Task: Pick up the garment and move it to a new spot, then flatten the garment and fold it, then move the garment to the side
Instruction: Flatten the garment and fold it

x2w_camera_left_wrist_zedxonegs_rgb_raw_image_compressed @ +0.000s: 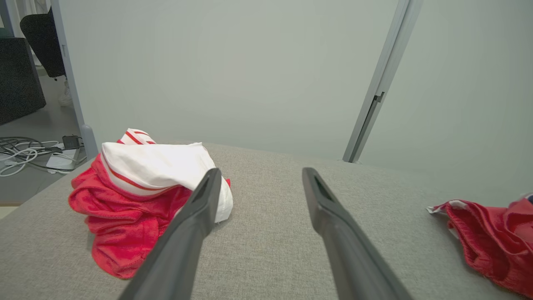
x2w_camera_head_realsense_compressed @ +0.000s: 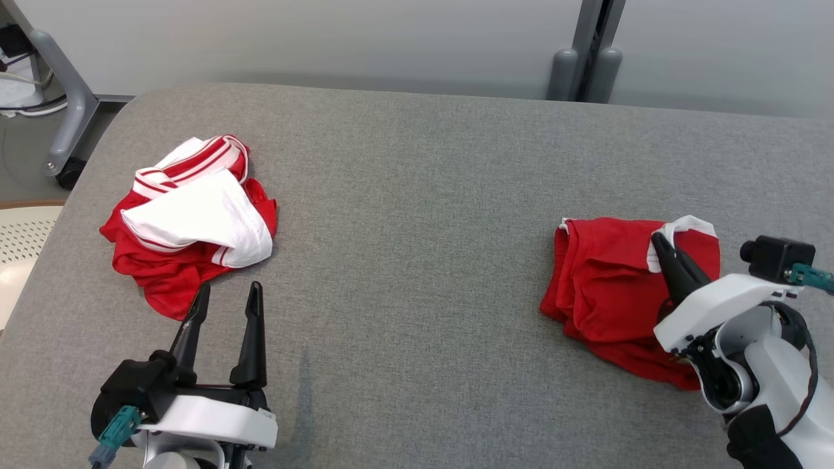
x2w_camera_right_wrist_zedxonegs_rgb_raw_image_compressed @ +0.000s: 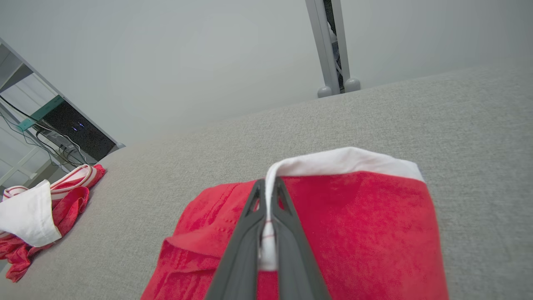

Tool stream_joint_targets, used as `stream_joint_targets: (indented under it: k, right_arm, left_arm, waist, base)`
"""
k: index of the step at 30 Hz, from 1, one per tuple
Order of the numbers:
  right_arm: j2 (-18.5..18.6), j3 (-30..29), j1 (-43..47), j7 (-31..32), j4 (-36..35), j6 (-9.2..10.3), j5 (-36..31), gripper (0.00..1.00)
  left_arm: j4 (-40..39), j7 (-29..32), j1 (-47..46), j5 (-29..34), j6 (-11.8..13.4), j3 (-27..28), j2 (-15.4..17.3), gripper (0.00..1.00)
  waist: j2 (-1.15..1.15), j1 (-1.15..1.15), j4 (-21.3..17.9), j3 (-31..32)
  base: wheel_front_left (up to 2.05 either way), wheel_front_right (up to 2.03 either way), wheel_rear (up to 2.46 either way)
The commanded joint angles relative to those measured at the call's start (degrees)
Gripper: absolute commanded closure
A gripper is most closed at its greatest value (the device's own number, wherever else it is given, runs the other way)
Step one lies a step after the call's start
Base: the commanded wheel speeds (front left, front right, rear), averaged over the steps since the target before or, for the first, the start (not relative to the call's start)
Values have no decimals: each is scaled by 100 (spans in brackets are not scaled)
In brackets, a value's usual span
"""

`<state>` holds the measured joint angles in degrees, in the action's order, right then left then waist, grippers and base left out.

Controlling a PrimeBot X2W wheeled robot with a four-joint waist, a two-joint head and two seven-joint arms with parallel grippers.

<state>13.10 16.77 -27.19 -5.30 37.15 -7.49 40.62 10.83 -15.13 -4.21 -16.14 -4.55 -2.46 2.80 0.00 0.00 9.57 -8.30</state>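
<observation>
You're looking at a grey fabric tabletop (x2w_camera_head_realsense_compressed: 423, 163), plain pale wall (x2w_camera_head_realsense_compressed: 326, 39) behind, cables (x2w_camera_left_wrist_zedxonegs_rgb_raw_image_compressed: 21, 150) on the floor (x2w_camera_left_wrist_zedxonegs_rgb_raw_image_compressed: 33, 185).

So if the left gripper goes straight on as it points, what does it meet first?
Probably nothing near: the left gripper points over bare table. The crumpled garment lies just left of its line; depth is unclear.

Grey woven cloth is covering the table (x2w_camera_head_realsense_compressed: 417, 195), looking matt and slightly rough. The red garment (x2w_camera_head_realsense_compressed: 606, 286) at the near right is showing soft, matt cloth, with a smooth white cloth band (x2w_camera_right_wrist_zedxonegs_rgb_raw_image_compressed: 345, 160) edging it. The striped garment (x2w_camera_head_realsense_compressed: 189, 221) at the far left is showing thin, crumpled cloth. The left gripper (x2w_camera_head_realsense_compressed: 229, 286) is showing matt dark plastic fingers (x2w_camera_left_wrist_zedxonegs_rgb_raw_image_compressed: 333, 225) and a glossy white plastic casing (x2w_camera_head_realsense_compressed: 208, 420). A smooth grey metal post (x2w_camera_head_realsense_compressed: 586, 39) is standing beyond.
</observation>
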Motion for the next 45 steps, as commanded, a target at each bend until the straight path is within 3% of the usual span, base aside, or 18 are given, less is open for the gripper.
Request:
stream_joint_targets:
  k: [1,14,15,16,25,33,38,45]
  right_arm:
    - [25,-8,-94,5,10,-1,65,100]
    - [-72,141,-1021,164,1028,-1,464,100]
    - [-84,150,-1075,115,1126,-1,470,75]
    - [-93,160,-1116,79,1205,-1,477,0]
    - [-13,564,-1141,-587,1213,-1,552,0]
    - [320,733,-770,-971,837,-1,472,0]
    - [501,229,-275,-996,115,-1,187,0]
    - [373,-813,766,-995,-1111,-1,-451,0]
  left_arm:
    - [11,0,-99,3,-12,-14,21,0]
    - [102,0,-216,-141,31,-357,21,0]
    - [108,0,-220,-147,39,-372,21,0]
    - [110,0,-226,-149,46,-392,21,0]
    - [119,0,-175,-136,60,-359,21,0]
    - [103,0,-42,-30,23,-226,22,0]
    - [62,0,45,69,-18,-27,23,0]
    - [6,1,137,176,-85,246,21,0]
  waist:
    - [0,0,12,0]
    - [0,0,293,-65]
    - [0,0,311,-70]
    - [0,0,328,-78]
    - [0,0,233,-23]
    - [0,0,-28,161]
    - [0,0,-270,283]
    - [0,0,-612,391]
  base:
    - [0,0,0]
    - [0,0,0]
    - [0,0,0]
    - [0,0,0]
    - [0,0,0]
    - [0,0,0]
    - [0,0,0]
    - [0,0,0]
